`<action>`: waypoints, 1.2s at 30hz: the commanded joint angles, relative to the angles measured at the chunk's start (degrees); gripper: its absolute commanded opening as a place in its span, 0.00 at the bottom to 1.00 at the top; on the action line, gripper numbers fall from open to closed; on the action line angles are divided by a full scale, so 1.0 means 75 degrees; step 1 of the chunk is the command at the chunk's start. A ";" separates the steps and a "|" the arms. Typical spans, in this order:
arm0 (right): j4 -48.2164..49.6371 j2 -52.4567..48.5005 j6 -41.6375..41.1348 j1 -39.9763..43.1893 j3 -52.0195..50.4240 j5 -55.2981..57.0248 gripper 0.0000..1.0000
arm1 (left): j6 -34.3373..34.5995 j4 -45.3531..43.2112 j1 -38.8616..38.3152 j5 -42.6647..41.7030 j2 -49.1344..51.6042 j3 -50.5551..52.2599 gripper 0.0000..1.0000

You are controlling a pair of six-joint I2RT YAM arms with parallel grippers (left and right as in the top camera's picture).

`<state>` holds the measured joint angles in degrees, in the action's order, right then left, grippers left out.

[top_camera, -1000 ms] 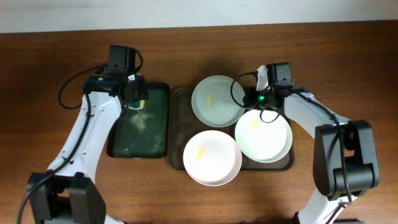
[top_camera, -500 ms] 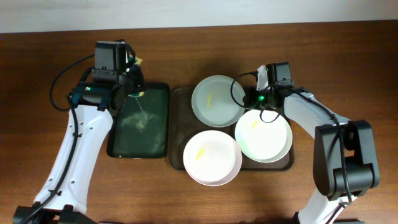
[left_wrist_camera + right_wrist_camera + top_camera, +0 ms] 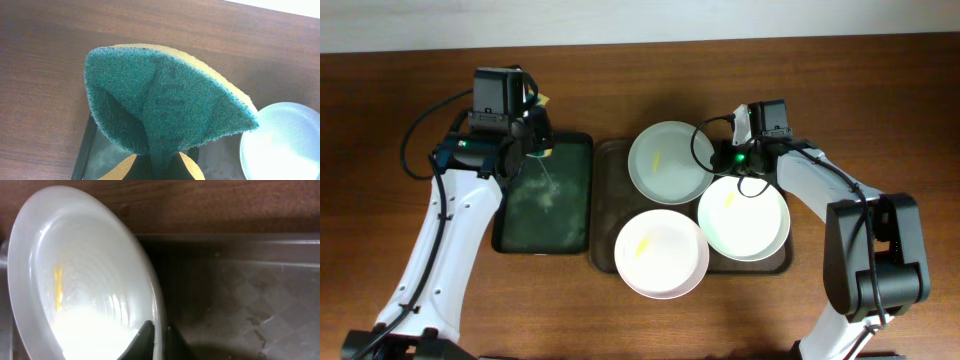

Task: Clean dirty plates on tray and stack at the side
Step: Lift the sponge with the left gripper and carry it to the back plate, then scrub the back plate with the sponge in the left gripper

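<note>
My left pincer is clamped on a folded green-and-yellow sponge, held over the far end of the dark green tray. My right pincer pinches the rim of one plate. All three plates sit on the brown tray, to the right of the green one.

A dark green tray lies left of centre on the brown wooden bench, its floor showing a pale wet sheen. In the left wrist view, a folded green-and-yellow sponge fills mid-frame.
</note>
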<state>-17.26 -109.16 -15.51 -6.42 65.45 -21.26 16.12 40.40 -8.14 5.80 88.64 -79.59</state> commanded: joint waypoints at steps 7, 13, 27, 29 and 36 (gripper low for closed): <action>-0.0003 -0.0082 0.0032 -0.0041 -0.0041 -0.0137 0.26 | -0.0233 0.0122 0.0122 -0.1373 0.2314 -0.0085 0.00; -0.0096 -0.0087 0.0032 -0.0044 -0.0044 -0.0137 0.24 | -0.0277 0.3028 0.0475 -0.1647 0.3089 -0.3433 0.00; 0.0020 -0.0125 0.0029 -0.0367 -0.0163 0.0274 0.04 | -0.0006 0.2101 -0.1478 -0.2235 0.4336 -0.4639 0.00; 0.0017 -0.0125 0.0029 -0.0367 -0.0163 0.0268 0.04 | 0.0146 0.1985 -0.1938 -0.2232 0.4741 -0.4637 0.00; -0.0003 -0.0125 0.0029 -0.0367 -0.0163 0.0265 0.04 | 0.0163 0.1985 -0.2282 -0.2194 0.5779 -0.4637 0.00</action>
<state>-17.28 -109.36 -15.22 -8.95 64.62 -20.43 16.56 55.44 -25.71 -10.33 130.41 -113.58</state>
